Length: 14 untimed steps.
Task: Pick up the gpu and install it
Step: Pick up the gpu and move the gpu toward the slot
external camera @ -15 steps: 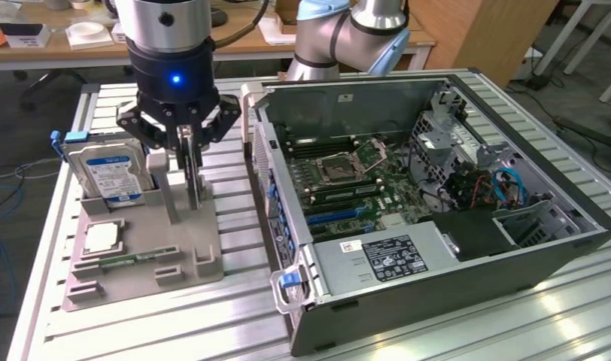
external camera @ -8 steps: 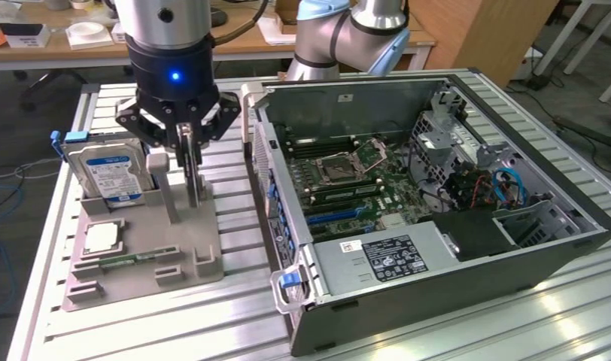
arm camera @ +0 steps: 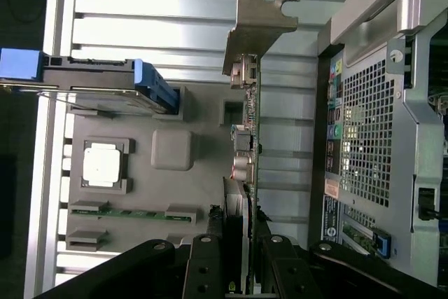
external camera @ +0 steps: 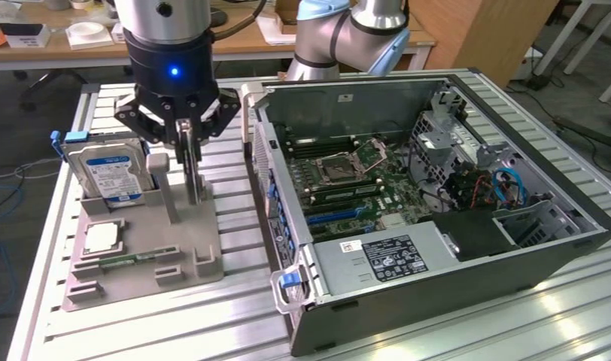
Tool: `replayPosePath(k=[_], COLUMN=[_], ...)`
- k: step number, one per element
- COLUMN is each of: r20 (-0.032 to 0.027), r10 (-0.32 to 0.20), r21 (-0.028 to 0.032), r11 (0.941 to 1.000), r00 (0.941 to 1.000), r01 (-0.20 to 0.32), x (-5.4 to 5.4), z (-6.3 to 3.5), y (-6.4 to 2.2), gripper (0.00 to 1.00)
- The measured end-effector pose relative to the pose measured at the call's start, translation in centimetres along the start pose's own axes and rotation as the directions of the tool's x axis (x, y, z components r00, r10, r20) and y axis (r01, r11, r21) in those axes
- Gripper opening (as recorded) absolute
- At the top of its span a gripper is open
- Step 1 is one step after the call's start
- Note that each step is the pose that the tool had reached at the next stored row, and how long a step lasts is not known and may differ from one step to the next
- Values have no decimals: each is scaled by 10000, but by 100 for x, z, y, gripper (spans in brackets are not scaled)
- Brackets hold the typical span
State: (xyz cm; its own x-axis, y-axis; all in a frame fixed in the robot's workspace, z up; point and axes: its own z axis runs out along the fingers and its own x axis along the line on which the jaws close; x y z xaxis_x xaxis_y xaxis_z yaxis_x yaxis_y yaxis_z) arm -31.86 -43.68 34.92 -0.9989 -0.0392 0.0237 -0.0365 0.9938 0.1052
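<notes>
1. Gripper hung over the gray holder, pointing down.
2. Its two fingers were closed narrowly on the gpu, one on each flat side.
3. The gpu hung with its thin edge down right under the gripper, and its low edge was clear above the holder.
4. The gpu's silver bracket stuck out at the end far from the fingers.
5. A hard drive stood in the holder just beside the gripper, on the exterior view's left.
6. A square chip and a green memory stick lay in the holder, lower than the gripper and near it.
7. An open computer case lay on the table, close to the gripper on the exterior view's right.
</notes>
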Motion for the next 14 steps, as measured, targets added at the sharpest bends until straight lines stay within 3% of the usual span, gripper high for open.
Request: replayPosePath(k=[8,14], r20=[4,4], r10=[-2,-3], r21=[-81,-92], r11=[10000,10000], r00=[10000,10000], r01=[2,3], x=[1,2], z=[-49,-85], y=[4,7], gripper=[27,27])
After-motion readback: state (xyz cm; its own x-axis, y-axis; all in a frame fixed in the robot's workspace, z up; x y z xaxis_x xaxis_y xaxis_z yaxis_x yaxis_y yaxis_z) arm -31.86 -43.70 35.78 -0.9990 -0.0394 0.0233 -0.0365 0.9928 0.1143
